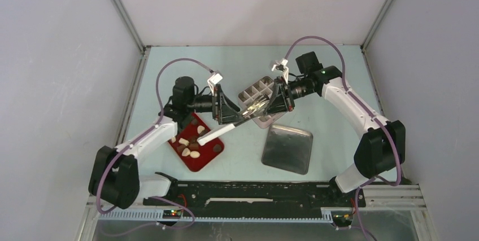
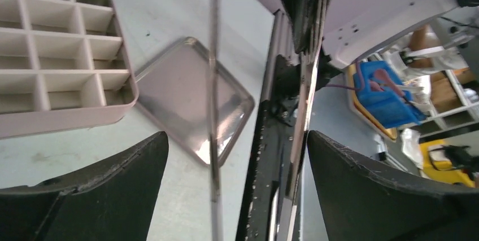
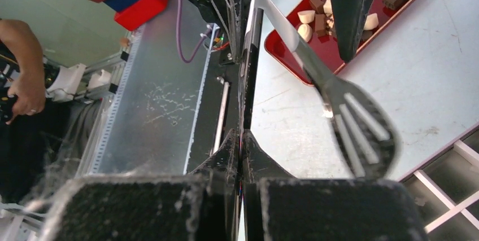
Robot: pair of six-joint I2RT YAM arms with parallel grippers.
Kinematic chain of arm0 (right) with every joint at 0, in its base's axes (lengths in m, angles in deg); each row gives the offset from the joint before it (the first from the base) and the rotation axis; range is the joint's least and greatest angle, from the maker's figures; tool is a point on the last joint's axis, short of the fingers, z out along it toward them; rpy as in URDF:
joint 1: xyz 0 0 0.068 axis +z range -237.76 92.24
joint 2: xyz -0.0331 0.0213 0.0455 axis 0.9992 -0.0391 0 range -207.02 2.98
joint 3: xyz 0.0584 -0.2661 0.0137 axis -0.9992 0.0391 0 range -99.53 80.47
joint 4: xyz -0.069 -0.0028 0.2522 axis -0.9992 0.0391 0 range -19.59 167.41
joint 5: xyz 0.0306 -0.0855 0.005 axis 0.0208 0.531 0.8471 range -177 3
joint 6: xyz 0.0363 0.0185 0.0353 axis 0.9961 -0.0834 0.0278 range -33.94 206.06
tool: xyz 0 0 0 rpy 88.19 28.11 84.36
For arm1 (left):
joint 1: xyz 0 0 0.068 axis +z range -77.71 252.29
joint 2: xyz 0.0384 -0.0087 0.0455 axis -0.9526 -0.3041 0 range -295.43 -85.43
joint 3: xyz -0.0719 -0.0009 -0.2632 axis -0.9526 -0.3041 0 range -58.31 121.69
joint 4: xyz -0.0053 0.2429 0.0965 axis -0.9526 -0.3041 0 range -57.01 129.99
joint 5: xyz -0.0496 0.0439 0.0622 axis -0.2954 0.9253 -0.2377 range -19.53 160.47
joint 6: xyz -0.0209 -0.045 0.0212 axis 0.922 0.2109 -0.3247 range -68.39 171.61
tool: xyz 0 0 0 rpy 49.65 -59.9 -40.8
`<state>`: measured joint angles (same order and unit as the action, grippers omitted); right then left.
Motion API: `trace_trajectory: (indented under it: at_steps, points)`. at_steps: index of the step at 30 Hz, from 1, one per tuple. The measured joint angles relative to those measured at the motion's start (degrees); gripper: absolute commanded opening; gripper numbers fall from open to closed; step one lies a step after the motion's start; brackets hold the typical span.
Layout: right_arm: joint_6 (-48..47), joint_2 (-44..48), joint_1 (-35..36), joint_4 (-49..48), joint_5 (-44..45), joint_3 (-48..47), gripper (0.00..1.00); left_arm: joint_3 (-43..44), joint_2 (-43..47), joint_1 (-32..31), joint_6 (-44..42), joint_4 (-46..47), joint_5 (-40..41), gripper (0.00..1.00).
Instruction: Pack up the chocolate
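Cream and dark brown chocolate pieces (image 1: 189,152) lie on the red tray (image 1: 207,160) at the left; they also show in the right wrist view (image 3: 319,23). Metal tongs (image 1: 217,132) with a white handle stretch from the tray towards the divided box (image 1: 254,91). My left gripper (image 1: 229,111) is open around the tongs' two arms (image 2: 213,111); the right-hand arm touches one finger (image 2: 339,173). My right gripper (image 1: 277,101) is shut, apparently on the thin edge of one tong arm. The other slotted tong head (image 3: 356,128) hangs free beside it. The box's cells (image 2: 62,43) look empty.
A flat metal lid (image 1: 288,148) lies on the table right of the red tray and in front of the box; it also shows in the left wrist view (image 2: 181,94). A black rail (image 1: 254,193) runs along the near edge. Grey walls enclose the table.
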<state>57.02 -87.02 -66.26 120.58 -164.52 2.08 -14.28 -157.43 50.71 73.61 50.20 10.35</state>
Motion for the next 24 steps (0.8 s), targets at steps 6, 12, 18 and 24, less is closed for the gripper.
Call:
trace_trajectory:
  at_steps: [6,12,18,24]
  points:
    - [3.10,0.13,-2.71,-2.89,-3.02,0.46,0.00,-3.89,-2.84,-2.19,14.51,20.59,-5.79,0.93]
    - [5.53,1.16,-5.44,-3.67,-6.56,1.73,0.00,-5.05,-7.04,-4.13,25.79,35.65,-9.64,0.77]
    - [5.66,3.26,-6.73,-4.15,-7.98,3.74,0.00,-5.05,-12.15,-4.17,38.58,51.08,-12.48,0.62]
    - [5.70,4.20,-6.82,-5.16,-9.46,4.81,0.00,-4.96,-17.73,-4.17,53.11,67.43,-14.80,0.42]
